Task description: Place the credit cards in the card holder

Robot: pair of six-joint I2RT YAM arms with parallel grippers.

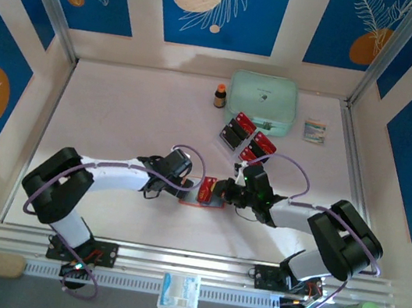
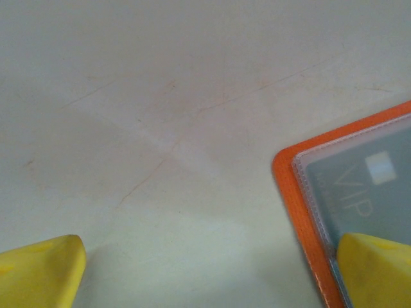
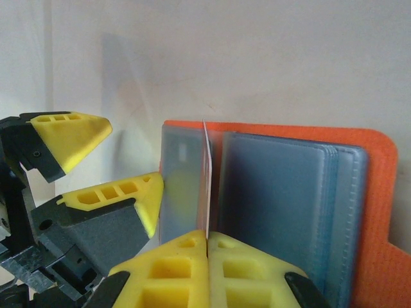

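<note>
The orange card holder [image 1: 201,193] lies open on the table between both grippers, its pale grey-blue sleeves [image 3: 282,192] facing up. My right gripper [image 3: 207,239] [image 1: 223,192] is shut on a thin credit card [image 3: 207,173] that stands on edge over the holder's middle fold. My left gripper [image 2: 209,276] [image 1: 189,186] is open. One of its yellow fingers [image 2: 376,269] rests on the holder's corner [image 2: 289,186], the other finger [image 2: 38,273] over bare table. A dark card marked VIP [image 2: 359,192] sits inside a clear sleeve. More red and black credit cards [image 1: 247,137] lie further back.
A mint-green zip pouch [image 1: 262,102] lies at the back, with a small brown bottle [image 1: 220,96] to its left and a small packet [image 1: 314,131] to its right. The loose cards sit in a clear tray [image 1: 225,135] just behind the right gripper.
</note>
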